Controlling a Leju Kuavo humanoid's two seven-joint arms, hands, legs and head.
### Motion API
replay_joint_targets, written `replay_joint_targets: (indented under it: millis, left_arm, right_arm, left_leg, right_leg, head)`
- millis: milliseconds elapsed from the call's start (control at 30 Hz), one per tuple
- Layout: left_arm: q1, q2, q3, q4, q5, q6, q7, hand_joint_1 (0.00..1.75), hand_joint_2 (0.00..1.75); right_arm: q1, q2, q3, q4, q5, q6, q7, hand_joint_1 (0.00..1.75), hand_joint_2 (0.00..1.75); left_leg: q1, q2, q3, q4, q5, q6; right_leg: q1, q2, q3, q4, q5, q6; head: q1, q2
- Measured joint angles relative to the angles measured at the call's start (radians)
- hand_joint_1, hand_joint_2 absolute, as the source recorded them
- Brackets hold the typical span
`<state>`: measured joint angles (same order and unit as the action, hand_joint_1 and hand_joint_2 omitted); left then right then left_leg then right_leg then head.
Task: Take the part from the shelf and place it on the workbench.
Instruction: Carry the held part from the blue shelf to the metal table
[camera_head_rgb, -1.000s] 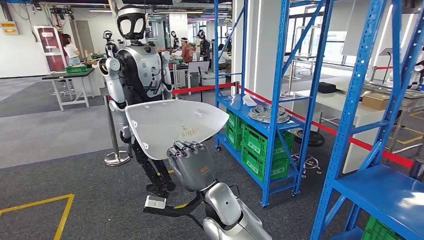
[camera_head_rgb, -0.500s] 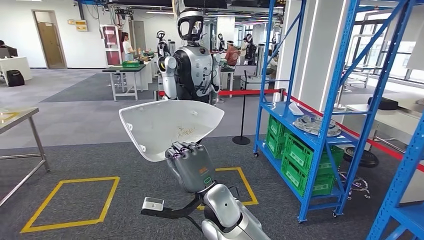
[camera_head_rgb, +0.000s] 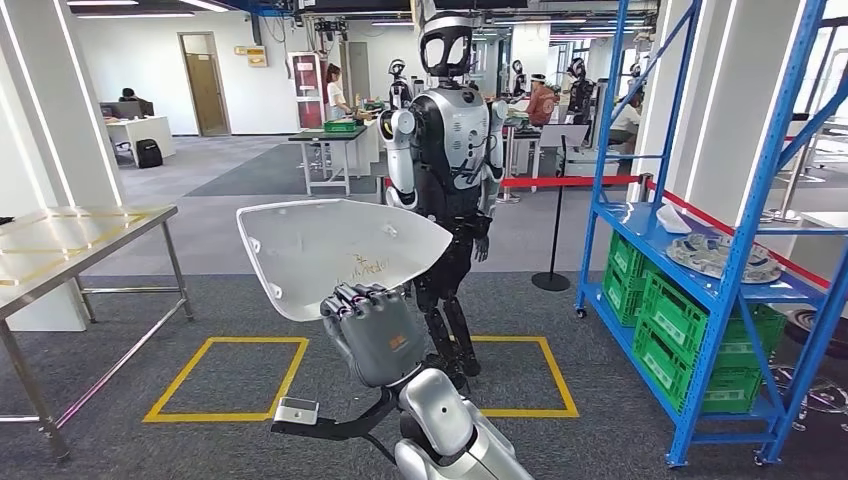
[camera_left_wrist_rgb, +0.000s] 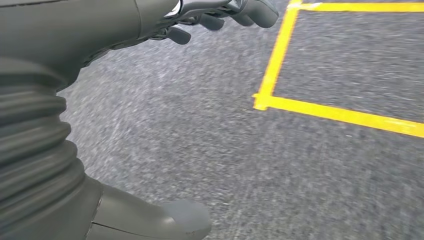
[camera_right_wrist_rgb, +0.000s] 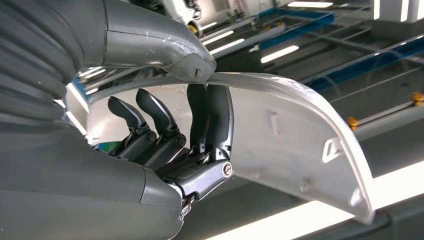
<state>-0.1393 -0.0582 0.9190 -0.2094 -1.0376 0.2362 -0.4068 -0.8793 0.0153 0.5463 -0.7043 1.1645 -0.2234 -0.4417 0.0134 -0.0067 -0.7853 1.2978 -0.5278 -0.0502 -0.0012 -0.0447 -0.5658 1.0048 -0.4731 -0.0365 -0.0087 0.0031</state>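
Part, a broad white moulded shell, sits clamped at its near edge in the right hand: the dark fingers lie up against its hollow inner face while the thick grey thumb bears on the outer skin from the other side, so the thin wall is pinched between them. That edge grip leaves most of the shell cantilevered out beyond the hand, which is probably why the arm carries it raised at chest height with the concave face toward the camera, clear of the robot's own body and the floor. Small clip tabs line its far rim, well apart from the fingers, so nothing fragile takes the load. The left hand hangs low over the grey carpet beside a yellow floor line; its fingers look loosely curled with nothing in them, though the blurred view makes that uncertain. Off to the left stands a steel workbench, the likely destination, and the blue shelf rises on the right. Another humanoid robot stands straight ahead, behind the shell.
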Motion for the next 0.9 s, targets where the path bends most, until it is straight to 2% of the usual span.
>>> replay_joint_targets:
  millis: [33, 67, 133, 167, 200, 267, 300, 333, 400, 433, 467, 500, 533, 567, 600, 633, 667, 700, 733, 767, 800, 833, 900]
  left_arm:
    - [0.001, 0.0, 0.0, 0.0, 0.0, 0.0, 0.0, 0.0, 1.75]
    - [0.001, 0.0, 0.0, 0.0, 0.0, 0.0, 0.0, 0.0, 1.75]
    - [0.0, 0.001, 0.0, -0.001, 0.001, 0.0, -0.001, 0.0, 1.75]
    - [0.0, 0.002, 0.0, -0.001, 0.001, 0.0, -0.002, 0.0, 1.75]
    - [0.0, 0.001, 0.0, -0.001, 0.001, -0.001, -0.002, 0.0, 1.75]
    - [0.001, 0.0, 0.0, -0.001, 0.001, -0.001, -0.002, 0.0, 1.75]
    - [0.001, 0.0, 0.0, -0.001, 0.001, -0.002, -0.003, 0.0, 1.75]
    - [0.0, -0.001, 0.0, -0.001, 0.002, -0.002, -0.003, 0.0, 1.75]
    - [-0.002, -0.001, 0.001, -0.001, 0.002, -0.003, -0.004, 0.0, 1.75]
    - [-0.003, -0.002, 0.001, -0.001, 0.002, -0.003, -0.005, 0.0, 1.75]
    - [-0.002, -0.002, 0.001, -0.001, 0.002, -0.004, -0.005, 0.0, 1.75]
    - [-0.001, -0.002, 0.002, -0.001, 0.002, -0.005, -0.005, 0.0, 1.75]
    - [0.0, -0.002, 0.002, -0.001, 0.002, -0.007, -0.005, 0.0, 1.75]
    - [0.001, -0.002, 0.003, -0.001, 0.002, -0.008, -0.005, 0.0, 1.75]
    - [0.001, -0.002, 0.003, -0.001, 0.002, -0.01, -0.005, 0.0, 1.75]
    - [0.001, -0.004, 0.003, -0.001, 0.002, -0.011, -0.005, 0.0, 1.75]
    - [0.001, -0.005, 0.003, -0.001, 0.002, -0.011, -0.004, 0.0, 1.75]
    - [0.001, -0.006, 0.003, -0.001, 0.002, -0.012, -0.004, 0.0, 1.75]
    - [0.002, -0.006, 0.003, -0.001, 0.002, -0.012, -0.003, 0.0, 1.75]
    - [0.003, -0.006, 0.003, -0.001, 0.002, -0.012, -0.003, 0.0, 1.75]
    - [0.006, -0.006, 0.003, 0.0, 0.002, -0.012, -0.003, 0.0, 1.75]
    - [0.008, -0.005, 0.003, 0.0, 0.002, -0.013, -0.003, 0.0, 1.75]
    - [0.008, -0.004, 0.004, 0.0, 0.002, -0.013, -0.003, 0.0, 1.75]
  right_arm:
    - [0.001, 0.0, 0.0, 0.001, 0.0, -0.001, -0.001, 1.59, 1.75]
    - [0.002, 0.0, 0.0, 0.002, 0.001, -0.002, -0.002, 1.59, 1.75]
    - [0.001, 0.0, 0.0, 0.002, 0.001, -0.004, -0.001, 1.59, 1.75]
    - [0.0, 0.0, 0.0, 0.003, 0.001, -0.005, -0.001, 1.59, 1.75]
    - [0.0, 0.0, 0.0, 0.003, 0.001, -0.006, -0.001, 1.59, 1.75]
    - [0.0, 0.002, 0.0, 0.003, 0.001, -0.006, -0.001, 1.59, 1.75]
    - [-0.001, 0.002, 0.0, 0.003, 0.001, -0.006, -0.001, 1.59, 1.75]
    - [-0.002, 0.003, 0.0, 0.003, 0.001, -0.005, -0.002, 1.59, 1.75]
    - [-0.004, 0.001, 0.0, 0.005, 0.002, -0.003, -0.002, 1.59, 1.75]
    - [-0.003, 0.0, 0.0, 0.007, 0.002, -0.001, -0.002, 1.59, 1.75]
    - [-0.002, 0.0, 0.0, 0.009, 0.002, 0.0, -0.002, 1.59, 1.75]
    - [-0.002, -0.001, 0.0, 0.011, 0.002, 0.003, -0.002, 1.59, 1.75]
    - [-0.001, -0.001, 0.0, 0.013, 0.002, 0.005, -0.002, 1.59, 1.75]
    - [-0.002, -0.001, 0.0, 0.014, 0.002, 0.006, -0.001, 1.59, 1.75]
    - [-0.005, -0.001, 0.0, 0.015, 0.002, 0.008, -0.001, 1.59, 1.75]
    - [-0.008, -0.001, 0.0, 0.015, 0.002, 0.008, -0.001, 1.59, 1.75]
    - [-0.011, -0.001, 0.0, 0.016, 0.002, 0.008, -0.001, 1.59, 1.75]
    - [-0.014, -0.001, 0.0, 0.017, 0.003, 0.007, -0.001, 1.59, 1.75]
    - [-0.015, 0.0, 0.001, 0.018, 0.004, 0.006, -0.002, 1.59, 1.75]
    - [-0.016, 0.001, 0.001, 0.019, 0.005, 0.005, -0.002, 1.59, 1.75]
    - [-0.017, 0.003, 0.001, 0.019, 0.005, 0.004, -0.002, 1.59, 1.75]
    - [-0.019, 0.005, 0.001, 0.019, 0.005, 0.003, -0.003, 1.59, 1.75]
    - [-0.023, 0.009, 0.001, 0.021, 0.005, 0.002, -0.005, 1.59, 1.75]
  left_leg:
    - [0.001, 0.004, 0.017, -0.022, 0.015, -0.002]
    - [0.002, 0.015, 0.054, -0.082, 0.043, -0.002]
    - [-0.001, 0.062, 0.132, -0.221, 0.086, 0.004]
    - [-0.003, 0.078, 0.154, -0.26, 0.095, 0.012]
    - [-0.006, 0.085, 0.162, -0.275, 0.095, 0.02]
    - [-0.006, 0.06, 0.16, -0.272, 0.098, 0.035]
    - [-0.003, 0.048, 0.159, -0.274, 0.099, 0.041]
    - [-0.001, 0.035, 0.16, -0.275, 0.101, 0.046]
    - [0.004, 0.011, 0.159, -0.277, 0.103, 0.055]
    - [0.004, -0.002, 0.158, -0.277, 0.103, 0.058]
    - [0.004, -0.016, 0.157, -0.276, 0.103, 0.059]
    - [0.004, -0.031, 0.156, -0.275, 0.104, 0.059]
    - [0.003, -0.047, 0.156, -0.273, 0.104, 0.059]
    - [0.003, -0.062, 0.155, -0.271, 0.104, 0.058]
    - [0.004, -0.077, 0.155, -0.27, 0.105, 0.056]
    - [0.003, -0.09, 0.153, -0.268, 0.107, 0.052]
    - [0.003, -0.102, 0.149, -0.268, 0.109, 0.047]
    - [0.005, -0.114, 0.145, -0.269, 0.112, 0.04]
    - [0.007, -0.125, 0.142, -0.271, 0.116, 0.032]
    - [0.01, -0.137, 0.139, -0.276, 0.12, 0.023]
    - [0.01, -0.136, 0.135, -0.276, 0.121, 0.017]
    - [0.008, -0.117, 0.126, -0.263, 0.112, 0.013]
    - [0.003, -0.051, 0.084, -0.176, 0.062, 0.009]
  right_leg:
    - [0.0, -0.014, 0.0, 0.0, -0.001, 0.001]
    - [-0.001, -0.028, 0.001, 0.002, -0.003, 0.004]
    - [0.003, -0.051, 0.003, 0.007, -0.009, 0.013]
    - [0.006, -0.061, 0.004, 0.009, -0.013, 0.018]
    - [0.01, -0.07, 0.005, 0.011, -0.015, 0.023]
    - [0.011, -0.089, 0.009, 0.011, -0.02, 0.033]
    - [0.009, -0.08, 0.009, 0.017, -0.027, 0.039]
    - [0.005, -0.055, 0.0, 0.039, -0.043, 0.045]
    - [-0.002, 0.013, -0.049, 0.147, -0.1, 0.055]
    - [-0.003, 0.033, -0.086, 0.221, -0.132, 0.057]
    - [-0.004, 0.04, -0.118, 0.281, -0.152, 0.058]
    - [-0.004, 0.042, -0.137, 0.313, -0.154, 0.058]
    - [-0.004, 0.045, -0.137, 0.303, -0.135, 0.056]
    - [-0.004, 0.05, -0.117, 0.255, -0.1, 0.052]
    - [-0.004, 0.063, -0.084, 0.182, -0.06, 0.048]
    - [-0.005, 0.086, -0.052, 0.111, -0.032, 0.043]
    - [-0.005, 0.104, -0.029, 0.059, -0.015, 0.04]
    - [-0.004, 0.116, -0.018, 0.03, -0.01, 0.038]
    - [-0.002, 0.116, -0.016, 0.023, -0.013, 0.035]
    - [-0.001, 0.104, -0.015, 0.02, -0.009, 0.031]
    - [-0.002, 0.091, -0.011, 0.014, -0.005, 0.025]
    - [-0.004, 0.078, -0.008, 0.008, -0.001, 0.017]
    - [-0.005, 0.051, -0.003, -0.002, 0.006, 0.006]
  head:
    - [-0.001, 0.0]
    - [-0.001, 0.0]
    - [-0.002, 0.0]
    - [-0.001, 0.0]
    - [0.0, 0.0]
    - [0.004, 0.0]
    - [0.005, 0.0]
    - [0.006, 0.0]
    - [0.009, 0.0]
    - [0.01, 0.0]
    - [0.011, 0.0]
    - [0.012, 0.0]
    - [0.012, 0.0]
    - [0.013, 0.0]
    - [0.013, 0.0]
    - [0.013, 0.0]
    - [0.013, 0.0]
    - [0.012, 0.0]
    - [0.012, 0.0]
    - [0.013, 0.0]
    - [0.013, 0.0]
    - [0.011, 0.0]
    - [0.007, 0.0]
